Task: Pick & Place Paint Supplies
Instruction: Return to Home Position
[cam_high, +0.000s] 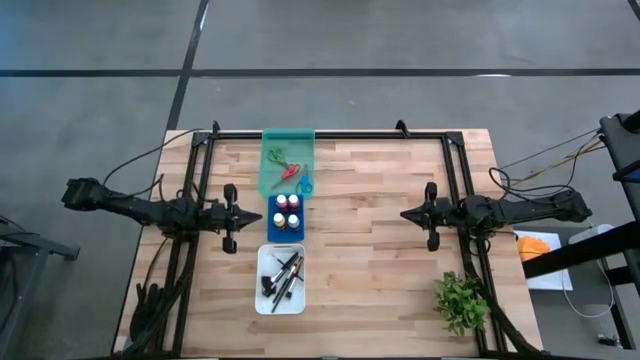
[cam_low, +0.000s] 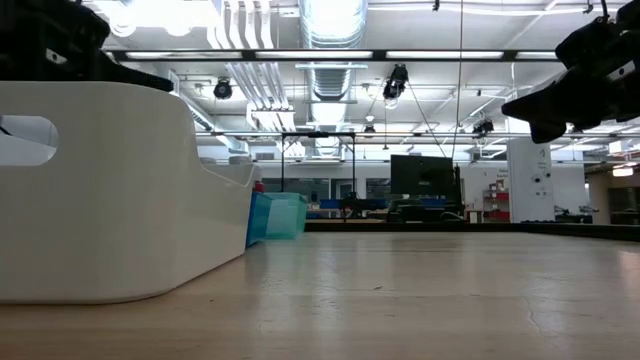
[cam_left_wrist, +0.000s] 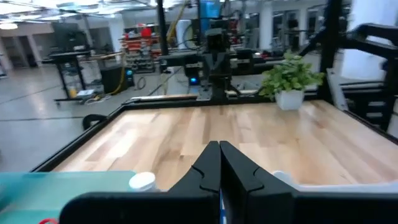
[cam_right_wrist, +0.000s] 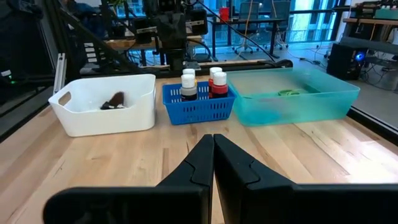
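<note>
**High view:** Little further risk is judged, since no supplies are seen loose on the worktop (cam_high: 370, 250). The left end effector (cam_high: 248, 216), left of centre, is held just beside the blue tray (cam_high: 270, 232). A careless swing there could clip the tray and topple the paint bottles (cam_high: 287, 212). The right end effector (cam_high: 408, 213), right of centre, is kept well apart from everything. The scissors (cam_high: 291, 173) are laid in the green tray (cam_high: 288, 135) above centre. The brushes (cam_high: 283, 275) are heaped crosswise in the white bin (cam_high: 262, 296) below centre.

**Low view:** The left of the frame is filled by the white bin, with the green tray shown beyond it. Both arms are seen high in the upper corners.

**Left wrist view:** The left arm's fingers (cam_left_wrist: 208, 168) are pressed together, with nothing pinched. A white cap (cam_left_wrist: 143, 181) is glimpsed at lower left.

**Right wrist view:** The right arm's fingers (cam_right_wrist: 202, 158) are likewise pressed together and empty. At mid-frame the bottles are seen upright, white-capped, with red and orange bands. Being tall and narrow, they are judged easily tipped if the tray is jolted.
</note>
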